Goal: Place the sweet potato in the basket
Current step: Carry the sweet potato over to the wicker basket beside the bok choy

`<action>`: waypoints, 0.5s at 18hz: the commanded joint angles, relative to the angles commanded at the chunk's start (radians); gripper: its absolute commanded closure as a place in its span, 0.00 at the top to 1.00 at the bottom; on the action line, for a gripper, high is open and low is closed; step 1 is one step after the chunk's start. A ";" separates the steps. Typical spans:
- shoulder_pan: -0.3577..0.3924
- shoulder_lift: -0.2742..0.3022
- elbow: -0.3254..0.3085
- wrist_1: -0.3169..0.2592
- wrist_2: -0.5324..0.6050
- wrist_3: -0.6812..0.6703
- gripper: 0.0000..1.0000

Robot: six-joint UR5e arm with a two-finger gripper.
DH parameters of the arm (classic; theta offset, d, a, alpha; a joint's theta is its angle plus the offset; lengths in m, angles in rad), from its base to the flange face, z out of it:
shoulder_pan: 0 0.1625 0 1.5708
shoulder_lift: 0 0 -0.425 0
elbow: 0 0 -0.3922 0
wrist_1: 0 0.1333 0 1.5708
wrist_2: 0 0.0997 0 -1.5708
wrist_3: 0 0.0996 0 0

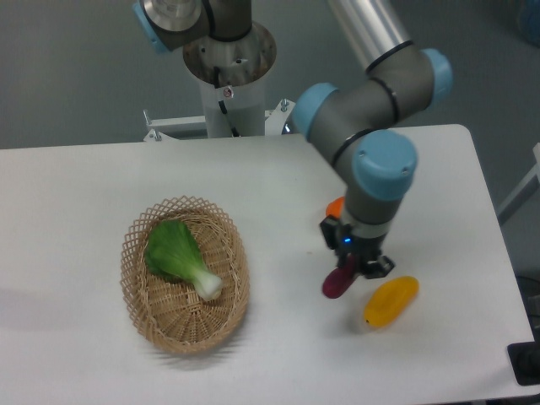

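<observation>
The dark reddish-purple sweet potato (337,281) hangs tilted in my gripper (348,268), just above the white table right of centre. The gripper is shut on its upper end, and its fingers are partly hidden by the tuber and the wrist. The tan wicker basket (142,312) sits on the table to the left, well apart from the gripper. It holds a green bok choy (177,255).
A yellow oblong fruit (391,301) lies just right of the sweet potato. An orange (336,207) shows partly behind the wrist. The arm's base (228,67) stands at the back. The table's right edge (498,253) is well to the right of the gripper.
</observation>
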State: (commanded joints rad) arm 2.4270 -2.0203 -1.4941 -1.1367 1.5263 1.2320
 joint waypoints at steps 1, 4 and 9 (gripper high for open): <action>-0.023 0.000 0.000 0.000 0.000 -0.017 0.23; -0.078 -0.003 -0.002 0.008 0.002 -0.066 0.23; -0.158 -0.011 -0.002 0.032 0.002 -0.118 0.23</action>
State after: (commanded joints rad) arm 2.2689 -2.0310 -1.4956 -1.1045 1.5278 1.1138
